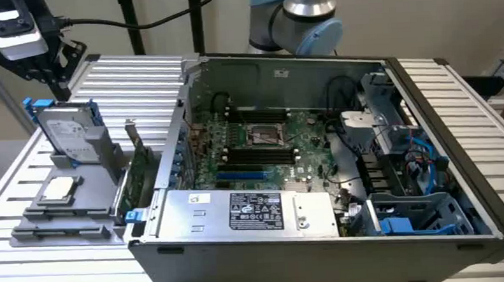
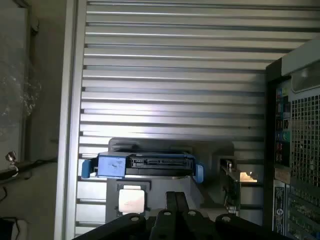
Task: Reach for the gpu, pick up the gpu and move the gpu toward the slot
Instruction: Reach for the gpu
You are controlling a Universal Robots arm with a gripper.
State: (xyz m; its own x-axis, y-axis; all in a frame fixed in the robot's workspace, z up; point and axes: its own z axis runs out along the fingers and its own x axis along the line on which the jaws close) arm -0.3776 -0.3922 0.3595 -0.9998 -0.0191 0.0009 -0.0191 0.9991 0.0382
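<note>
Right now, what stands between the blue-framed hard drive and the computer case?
The gpu stands there edge-on, between the hard drive and the computer case, as the exterior view shows.

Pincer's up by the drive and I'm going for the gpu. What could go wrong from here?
1. The pincer hangs over the drive, not the gpu. A straight descent would likely hit or grab the drive.
2. The gpu stands edge-on, close beside the case. With so little room, the pincer may clip the case wall or tip the card.
3. The chip lies loose in the same holder and could get knocked.
</note>
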